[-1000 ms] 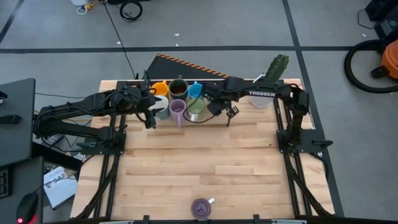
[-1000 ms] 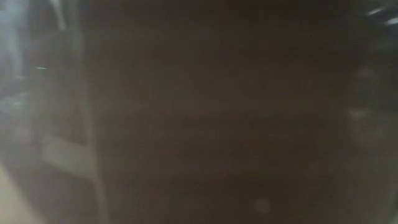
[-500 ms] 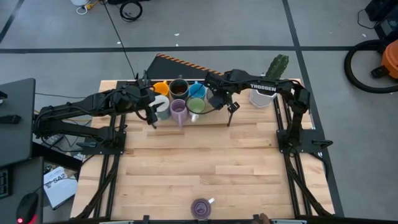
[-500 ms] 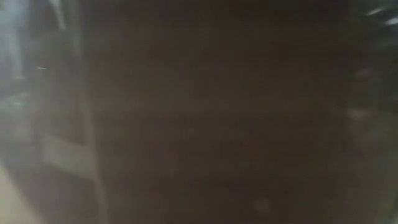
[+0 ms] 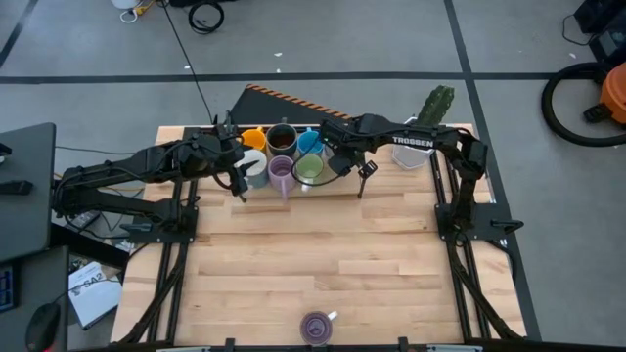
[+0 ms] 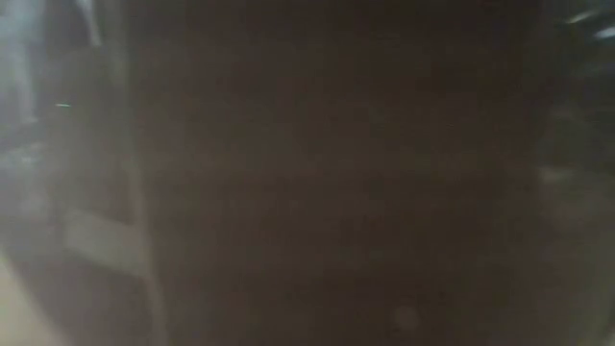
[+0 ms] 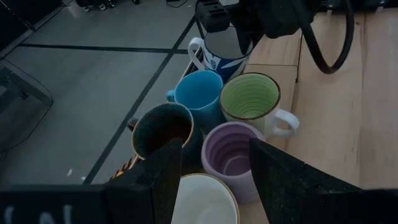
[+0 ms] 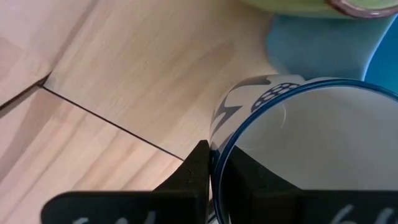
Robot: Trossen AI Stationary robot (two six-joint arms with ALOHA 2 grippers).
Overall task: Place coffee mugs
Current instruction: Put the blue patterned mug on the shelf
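Note:
Several coffee mugs stand bunched at the table's far middle: orange (image 5: 252,139), dark brown (image 5: 281,140), blue (image 5: 308,143), white (image 5: 256,170), purple (image 5: 281,172) and green (image 5: 309,169). My right gripper (image 5: 339,156), just right of the bunch, is shut on a white mug with a blue rim and pattern (image 7: 224,53). My left gripper (image 7: 214,168) is open; its fingers stand on either side of the white mug (image 7: 205,200), and no touch shows. Another purple mug (image 5: 316,327) stands alone at the near edge. The low view is only a dark blur. My right gripper pinches the blue-rimmed mug's rim (image 8: 219,152), one finger (image 8: 198,167) outside the wall and the other (image 8: 244,180) inside. The fingers come steeply from above. The mug stays upright, mouth up; the other mugs hide its base, so I cannot tell whether it is lifted.
A white angular pot (image 5: 411,154) with a green cactus (image 5: 436,103) stands at the far right, close behind the right arm. A black cable loop (image 7: 323,37) hangs by the right gripper. Bare wood (image 5: 333,254) fills the table's middle and near part.
My right gripper has held the blue-rimmed mug roughly in place beside the blue and green mugs, keeping it upright. The bunch of mugs has not shifted.

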